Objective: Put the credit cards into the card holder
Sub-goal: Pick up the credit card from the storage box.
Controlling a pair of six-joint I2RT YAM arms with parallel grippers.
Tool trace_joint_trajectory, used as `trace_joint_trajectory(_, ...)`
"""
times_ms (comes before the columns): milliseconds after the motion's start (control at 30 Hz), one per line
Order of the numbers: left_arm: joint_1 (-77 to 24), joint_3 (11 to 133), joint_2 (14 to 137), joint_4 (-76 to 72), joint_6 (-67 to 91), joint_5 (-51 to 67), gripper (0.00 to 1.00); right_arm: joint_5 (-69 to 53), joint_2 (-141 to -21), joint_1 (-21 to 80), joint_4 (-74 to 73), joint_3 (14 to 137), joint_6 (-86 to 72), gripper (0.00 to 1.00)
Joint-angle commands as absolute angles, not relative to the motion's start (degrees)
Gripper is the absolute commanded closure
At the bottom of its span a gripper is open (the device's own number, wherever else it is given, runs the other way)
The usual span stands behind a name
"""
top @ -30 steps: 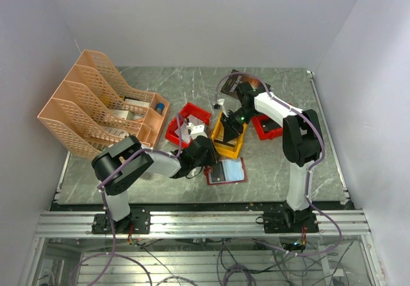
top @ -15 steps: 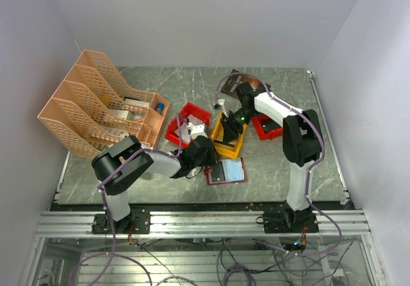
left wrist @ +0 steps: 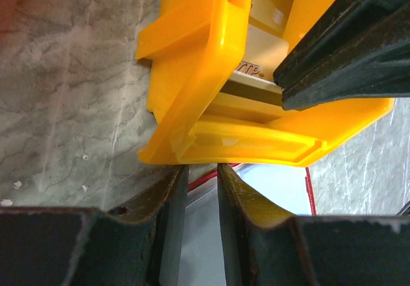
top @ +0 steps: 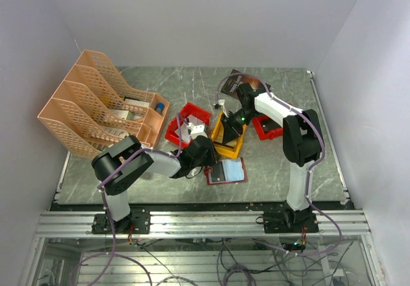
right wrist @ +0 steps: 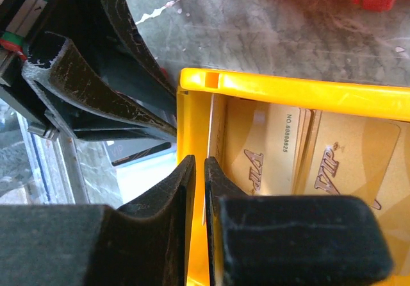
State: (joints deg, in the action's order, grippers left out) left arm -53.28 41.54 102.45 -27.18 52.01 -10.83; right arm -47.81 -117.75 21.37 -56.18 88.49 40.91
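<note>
I'm in some robotics lab cell: blank white walls (top: 192,16) around the table (top: 160,84), aluminium rail (top: 205,222) and cables (top: 224,260) at its front.

My feed shows a glossy, smooth yellow plastic bin (right wrist: 288,93); inside it, pale gold-printed plastic credit cards (right wrist: 275,148) look satiny. Beside the bin, the grey marbled tabletop (left wrist: 64,74) looks polished, and the red-edged card holder (left wrist: 275,190) has a slick bluish lining.

White-black arms (top: 275,109), purple cables (top: 320,146), black fingers (right wrist: 160,202)
</note>
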Motion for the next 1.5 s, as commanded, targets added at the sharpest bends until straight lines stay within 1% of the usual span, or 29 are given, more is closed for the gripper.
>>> trace_joint_trajectory(0, -52.1, 41.8, 101.5, -30.3, 51.4, -11.9, 0.64, -48.1, -119.1, 22.2, -58.8, 87.0, 41.2, 0.88)
trace_joint_trajectory(133, -52.1, 41.4, 101.0, -30.3, 51.3, -12.0, 0.64, -49.2, -119.3, 22.2, -59.9, 87.2, 42.1, 0.87)
trace_joint_trajectory(267, -52.2, 41.1, 100.6, -30.1, 51.2, -12.4, 0.64, -48.7, -119.0, 22.2, -59.4, 86.9, 41.9, 0.83)
trace_joint_trajectory(500, -52.1, 41.4, 100.8, -30.1, 51.1, -12.3, 0.64, -47.0, -117.5, 22.2, -56.5, 85.9, 40.4, 0.73)
trace_joint_trajectory(633, -52.2, 41.3, 100.7, -30.3, 51.1, -12.4, 0.64, -46.8, -116.0, 22.2, -54.3, 85.0, 39.3, 0.62)
trace_joint_trajectory(700, -52.2, 41.3, 100.9, -30.4, 51.1, -12.3, 0.64, -46.7, -116.1, 22.2, -53.5, 84.8, 38.7, 0.59)
trace_joint_trajectory(767, -52.1, 41.5, 101.0, -30.4, 51.1, -12.2, 0.64, -47.0, -116.4, 22.2, -53.3, 84.9, 38.5, 0.59)
trace_joint_trajectory(867, -52.1, 41.4, 100.8, -30.5, 51.1, -11.9, 0.64, -47.9, -117.9, 22.2, -53.6, 85.3, 38.0, 0.64)
trace_joint_trajectory(1067, -52.1, 41.0, 100.1, -30.5, 51.0, -12.1, 0.65, -47.5, -116.8, 21.1, -51.4, 84.8, 35.5, 0.66)
trace_joint_trajectory(1300, -52.1, 40.2, 99.4, -30.9, 51.1, -12.0, 0.65, -46.8, -117.3, 19.7, -50.5, 85.3, 33.5, 0.78)
trace_joint_trajectory(1467, -52.2, 40.0, 99.3, -31.2, 51.1, -12.0, 0.65, -46.2, -117.6, 19.5, -49.8, 85.6, 32.7, 0.79)
